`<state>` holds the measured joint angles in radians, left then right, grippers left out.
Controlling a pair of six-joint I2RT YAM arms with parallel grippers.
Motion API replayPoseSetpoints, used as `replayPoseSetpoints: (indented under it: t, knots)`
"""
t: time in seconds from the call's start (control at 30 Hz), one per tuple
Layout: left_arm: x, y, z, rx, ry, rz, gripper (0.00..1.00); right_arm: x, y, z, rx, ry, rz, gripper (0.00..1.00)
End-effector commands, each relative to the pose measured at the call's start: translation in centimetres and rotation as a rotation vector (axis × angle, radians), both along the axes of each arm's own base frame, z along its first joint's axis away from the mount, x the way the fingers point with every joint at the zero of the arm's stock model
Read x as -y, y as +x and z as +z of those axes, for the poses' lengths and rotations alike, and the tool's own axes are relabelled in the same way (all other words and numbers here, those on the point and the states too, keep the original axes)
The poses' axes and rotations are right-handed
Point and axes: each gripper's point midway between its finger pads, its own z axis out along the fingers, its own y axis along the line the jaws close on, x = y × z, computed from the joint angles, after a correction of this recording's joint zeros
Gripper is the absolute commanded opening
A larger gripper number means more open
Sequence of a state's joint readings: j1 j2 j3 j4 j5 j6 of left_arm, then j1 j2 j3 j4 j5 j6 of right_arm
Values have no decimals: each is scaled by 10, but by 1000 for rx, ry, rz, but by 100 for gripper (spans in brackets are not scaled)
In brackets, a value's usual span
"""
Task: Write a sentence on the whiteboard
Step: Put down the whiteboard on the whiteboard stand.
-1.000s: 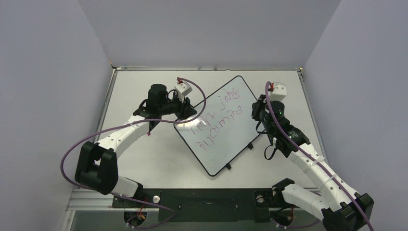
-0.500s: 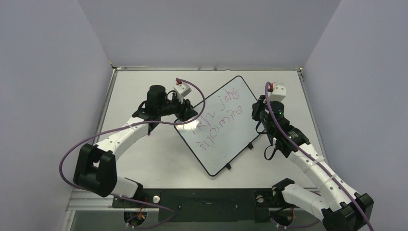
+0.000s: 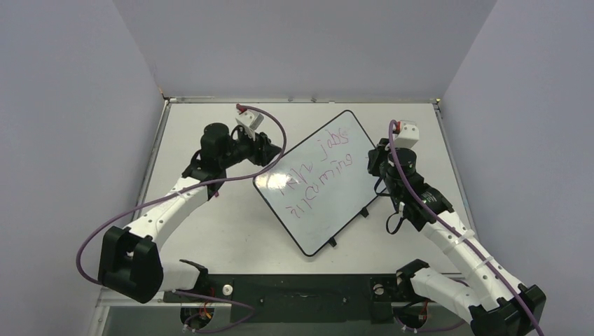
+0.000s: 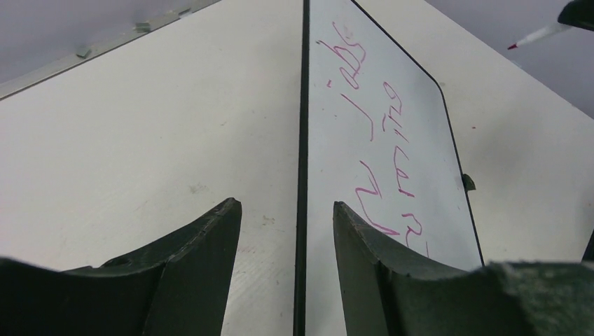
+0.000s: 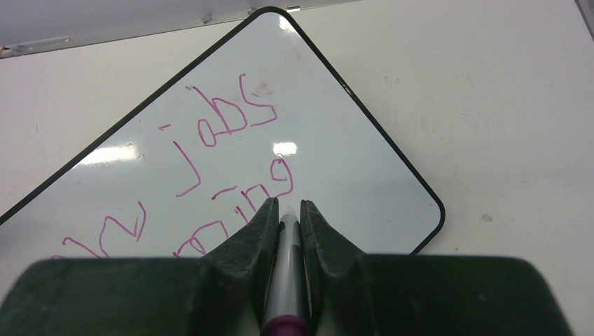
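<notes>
The whiteboard lies slanted on the table, its black frame all round. The sentence runs across it in two lines of pink cursive, also legible in the right wrist view as the sentence on the whiteboard. My left gripper stands open just off the board's upper-left edge; in its wrist view the left gripper has that black edge running between its fingers without touching them. My right gripper is shut on a white marker over the board's right part. The marker tip hangs raised.
Two small black tabs stick out of the board's lower-right edge. Grey walls close in the table on three sides, with a metal rail along the back. A purple cable loops over the left arm.
The left gripper has opened and drawn back to the upper left. The board and the right arm have stayed put.
</notes>
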<state>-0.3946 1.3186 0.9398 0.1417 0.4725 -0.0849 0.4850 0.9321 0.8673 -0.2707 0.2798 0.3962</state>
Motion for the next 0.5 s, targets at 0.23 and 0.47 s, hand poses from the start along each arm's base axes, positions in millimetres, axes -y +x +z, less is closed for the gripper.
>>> replayPoseSetpoints:
  t: [0.23,0.47]
  knots:
    - [-42,9,43,67,-76,262,48,2,-3,17,58,20,9,0]
    - [-90,13,50,30,-93,513,48,4,-5,19,70,21,6,0]
